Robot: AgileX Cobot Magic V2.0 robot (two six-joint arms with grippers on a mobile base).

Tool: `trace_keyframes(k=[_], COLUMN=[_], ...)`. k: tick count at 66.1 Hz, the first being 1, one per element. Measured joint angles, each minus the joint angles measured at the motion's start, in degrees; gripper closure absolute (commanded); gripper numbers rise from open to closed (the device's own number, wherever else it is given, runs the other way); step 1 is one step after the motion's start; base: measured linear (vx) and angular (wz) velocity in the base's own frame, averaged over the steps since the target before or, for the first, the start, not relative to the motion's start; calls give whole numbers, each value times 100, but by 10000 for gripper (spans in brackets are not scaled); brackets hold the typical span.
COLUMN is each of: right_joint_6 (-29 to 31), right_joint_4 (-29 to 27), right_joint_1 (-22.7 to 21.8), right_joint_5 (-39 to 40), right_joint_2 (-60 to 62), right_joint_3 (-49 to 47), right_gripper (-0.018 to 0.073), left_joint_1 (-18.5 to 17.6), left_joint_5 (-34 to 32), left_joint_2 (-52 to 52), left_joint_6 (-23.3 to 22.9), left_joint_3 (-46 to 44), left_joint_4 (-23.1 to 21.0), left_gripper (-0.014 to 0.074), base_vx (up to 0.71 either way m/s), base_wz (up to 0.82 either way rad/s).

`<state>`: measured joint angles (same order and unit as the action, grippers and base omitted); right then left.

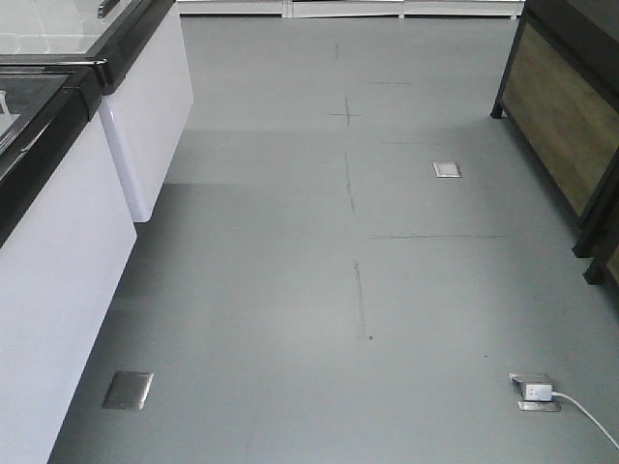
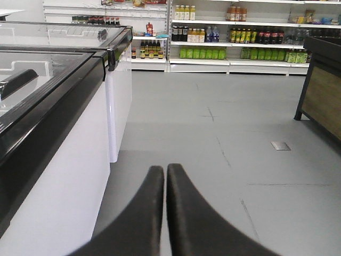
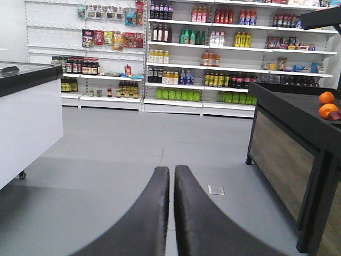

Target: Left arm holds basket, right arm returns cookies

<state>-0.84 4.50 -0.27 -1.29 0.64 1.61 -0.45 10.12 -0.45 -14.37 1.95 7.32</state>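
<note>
Cookies and basket show in none of my views; my left claw (image 2: 165, 170) and right claw (image 3: 171, 170) are pressed together, empty, facing shelves (image 3: 184, 102) at twelve o'clock, so I judge nothing started.

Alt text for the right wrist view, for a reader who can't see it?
The right gripper, shut and empty, points down a grey shop aisle toward stocked drink shelves. A white freezer stands at left, a dark counter with two oranges at right.
</note>
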Motion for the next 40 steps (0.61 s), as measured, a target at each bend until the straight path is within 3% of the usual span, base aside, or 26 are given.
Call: trace_keyframes(k=[40], right_joint_6=[0], right_joint_4=[0], right_joint_1=[0], right_joint_5=[0], right_joint_2=[0], right_joint_3=[0], right_gripper=[564], left_joint_1=[0], left_joint_5=[5], left_joint_2=[0], left_joint_6=[0], left_joint_3=[0], left_joint_4=[0], left_gripper=[602], base_vx=[0], base_wz=[0])
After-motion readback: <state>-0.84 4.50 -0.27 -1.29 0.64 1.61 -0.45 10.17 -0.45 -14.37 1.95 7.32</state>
